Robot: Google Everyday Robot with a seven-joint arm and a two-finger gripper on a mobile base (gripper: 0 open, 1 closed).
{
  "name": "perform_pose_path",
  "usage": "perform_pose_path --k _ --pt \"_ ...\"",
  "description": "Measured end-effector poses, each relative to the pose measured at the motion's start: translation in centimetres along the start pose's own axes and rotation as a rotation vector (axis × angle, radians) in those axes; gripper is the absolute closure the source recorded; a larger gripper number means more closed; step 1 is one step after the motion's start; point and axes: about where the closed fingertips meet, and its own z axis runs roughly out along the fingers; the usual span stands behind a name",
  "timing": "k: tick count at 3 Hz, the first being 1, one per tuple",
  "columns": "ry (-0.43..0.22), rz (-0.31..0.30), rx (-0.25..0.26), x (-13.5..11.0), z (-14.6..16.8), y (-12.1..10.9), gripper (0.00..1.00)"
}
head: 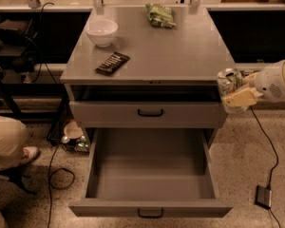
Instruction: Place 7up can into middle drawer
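Note:
My gripper (235, 91) comes in from the right edge and is shut on the 7up can (228, 81), a white-silver can with green markings and a silver top. It holds the can upright in the air just off the cabinet's front right corner, level with the upper drawer front. The middle drawer (150, 207) is pulled wide open below and to the left of the can. Its grey tray shows nothing inside.
On the cabinet top (180, 51) stand a white bowl (101, 32), a dark snack bar (112, 63) and a green crinkly bag (160, 14). The upper drawer (149, 113) is closed. A person's leg and shoe (9, 146) are at the left; cables and a black box (264, 196) lie on the floor.

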Motion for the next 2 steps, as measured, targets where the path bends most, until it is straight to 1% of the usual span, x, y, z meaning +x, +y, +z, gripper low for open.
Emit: perform_pose_path --k 1,2 --pt "0.076 0.055 -0.098 4.6 3.9 3.8 1.0" --pt "0.138 0.116 -0.18 8.6 9.2 7.5 1.0"
